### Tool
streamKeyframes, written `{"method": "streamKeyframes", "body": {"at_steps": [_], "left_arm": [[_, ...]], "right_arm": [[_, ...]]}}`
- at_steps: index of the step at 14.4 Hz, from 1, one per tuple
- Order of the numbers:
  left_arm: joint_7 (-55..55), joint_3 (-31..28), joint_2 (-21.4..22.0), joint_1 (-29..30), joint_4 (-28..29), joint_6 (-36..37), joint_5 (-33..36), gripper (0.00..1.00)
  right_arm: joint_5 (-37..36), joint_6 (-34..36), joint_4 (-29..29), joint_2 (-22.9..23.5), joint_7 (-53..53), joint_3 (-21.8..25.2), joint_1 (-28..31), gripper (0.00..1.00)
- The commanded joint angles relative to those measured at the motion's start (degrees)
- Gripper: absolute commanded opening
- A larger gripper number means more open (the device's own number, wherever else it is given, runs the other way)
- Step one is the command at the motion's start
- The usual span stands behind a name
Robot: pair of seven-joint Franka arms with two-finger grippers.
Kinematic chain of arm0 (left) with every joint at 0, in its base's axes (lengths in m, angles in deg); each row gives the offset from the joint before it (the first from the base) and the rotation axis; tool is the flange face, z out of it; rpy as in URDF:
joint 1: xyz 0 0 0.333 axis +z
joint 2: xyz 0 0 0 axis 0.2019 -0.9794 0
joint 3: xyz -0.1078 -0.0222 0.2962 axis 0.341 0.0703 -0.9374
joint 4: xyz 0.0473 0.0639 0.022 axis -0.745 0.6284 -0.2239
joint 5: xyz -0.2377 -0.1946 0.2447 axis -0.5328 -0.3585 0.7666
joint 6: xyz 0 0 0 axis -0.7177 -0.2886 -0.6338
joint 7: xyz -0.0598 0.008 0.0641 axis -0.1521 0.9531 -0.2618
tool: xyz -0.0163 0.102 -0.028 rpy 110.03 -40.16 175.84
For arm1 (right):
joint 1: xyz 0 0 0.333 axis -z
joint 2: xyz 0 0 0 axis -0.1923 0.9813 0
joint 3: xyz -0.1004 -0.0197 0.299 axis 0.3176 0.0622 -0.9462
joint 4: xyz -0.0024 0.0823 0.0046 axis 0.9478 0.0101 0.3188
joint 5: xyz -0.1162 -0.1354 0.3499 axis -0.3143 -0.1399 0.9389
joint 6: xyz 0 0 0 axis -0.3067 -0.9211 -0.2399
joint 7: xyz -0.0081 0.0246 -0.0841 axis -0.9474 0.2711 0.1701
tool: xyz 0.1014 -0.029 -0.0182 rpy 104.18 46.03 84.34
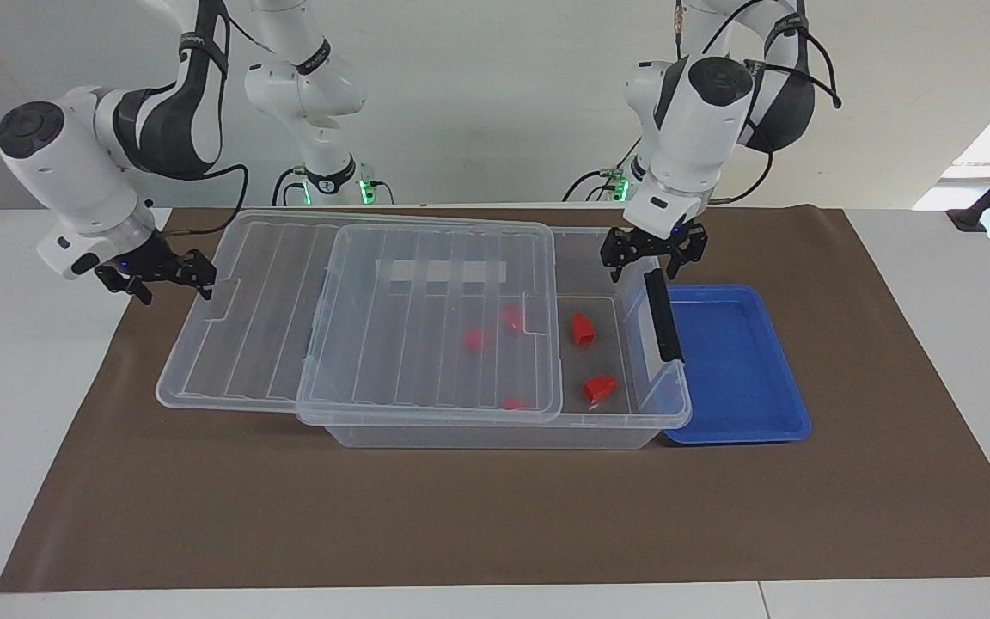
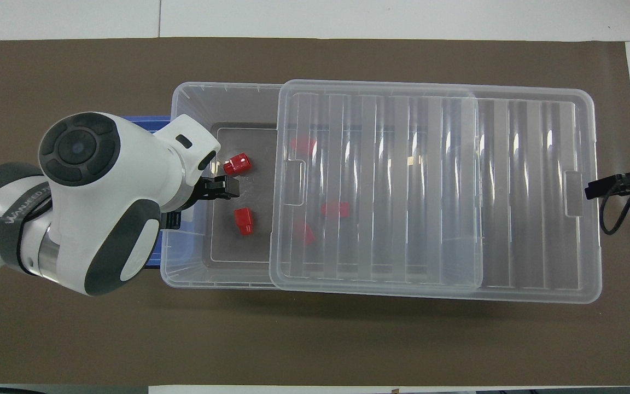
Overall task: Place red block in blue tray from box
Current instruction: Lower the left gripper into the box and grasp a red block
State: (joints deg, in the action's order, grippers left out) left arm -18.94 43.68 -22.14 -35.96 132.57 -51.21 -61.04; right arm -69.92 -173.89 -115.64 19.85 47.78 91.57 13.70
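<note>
The clear box [image 1: 495, 437] [image 2: 184, 276] lies across the mat, its ribbed lid [image 1: 246, 327] [image 2: 517, 191] slid toward the right arm's end. That leaves the end beside the blue tray [image 1: 736, 361] [image 2: 148, 121] uncovered. On the uncovered floor the oblong red block [image 1: 581, 328] [image 2: 244, 221] lies nearer to the robots than a wider red piece [image 1: 600, 389] [image 2: 237, 163]. My left gripper [image 1: 645, 265] [image 2: 228, 189] hangs open over this uncovered end, above the box's rim and holding nothing. My right gripper [image 1: 170, 279] [image 2: 594, 189] is open at the lid's short edge.
Three more red pieces [image 1: 475, 340] [image 2: 335, 208] lie in the box under the lid. A black latch handle [image 1: 663, 314] stands on the box's end wall next to the tray. My left arm hides most of the tray in the overhead view. Everything rests on a brown mat [image 1: 495, 516].
</note>
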Motion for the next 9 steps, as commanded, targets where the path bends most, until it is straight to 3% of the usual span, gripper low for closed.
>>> {"method": "streamKeyframes", "body": {"at_steps": [1, 9], "left_arm": [[-1.63, -0.77, 0.62, -1.97, 3.5, -4.03, 0.72, 0.99], [-3.83, -0.77, -1.84, -4.34, 8.51, -11.5, 0.72, 0.99]], "right_arm": [[-0.96, -0.9, -0.63, -0.53, 2.21, 0.02, 0.99, 1.0], [-0.96, -1.6, -0.89, -0.53, 5.11, 1.51, 1.6, 1.0]]}}
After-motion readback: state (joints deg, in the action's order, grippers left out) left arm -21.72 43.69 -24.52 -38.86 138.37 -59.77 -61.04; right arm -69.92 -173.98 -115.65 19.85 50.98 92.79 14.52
